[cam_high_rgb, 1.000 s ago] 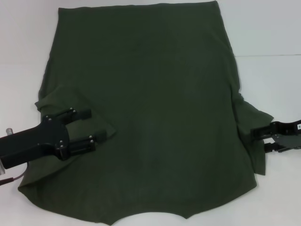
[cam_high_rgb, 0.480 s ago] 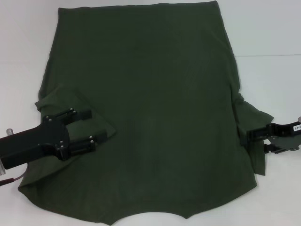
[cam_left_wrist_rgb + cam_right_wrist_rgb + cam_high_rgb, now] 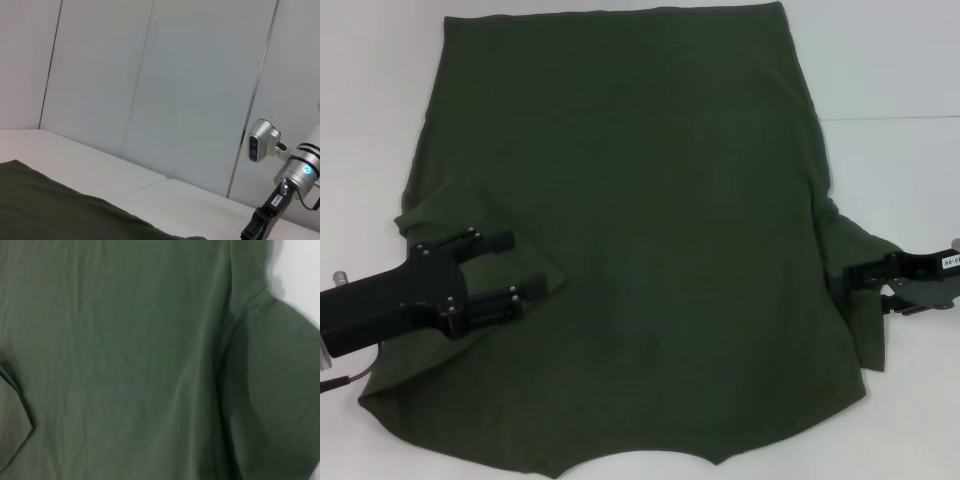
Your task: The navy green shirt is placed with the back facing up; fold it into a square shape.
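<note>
The navy green shirt [image 3: 650, 230] lies spread flat on the white table, plain side up, hem at the far end. Its left sleeve [image 3: 470, 225] is folded inward onto the body. My left gripper [image 3: 528, 265] hovers open over that folded sleeve, one finger on each side of the sleeve's point. My right gripper [image 3: 868, 280] sits at the outer edge of the right sleeve [image 3: 855, 250], which still sticks out sideways. In the right wrist view the shirt [image 3: 125, 360] fills nearly the whole picture, with the right sleeve [image 3: 280, 390] bulging beside a crease.
Bare white table [image 3: 900, 80] surrounds the shirt on the left, right and near side. A seam in the table [image 3: 890, 118] runs off to the right. The left wrist view shows a pale panelled wall [image 3: 175, 90] and the right arm [image 3: 292, 175].
The right gripper has turned and moved slightly farther up the table at the right sleeve's edge. The left arm and the folded left sleeve have not moved.
</note>
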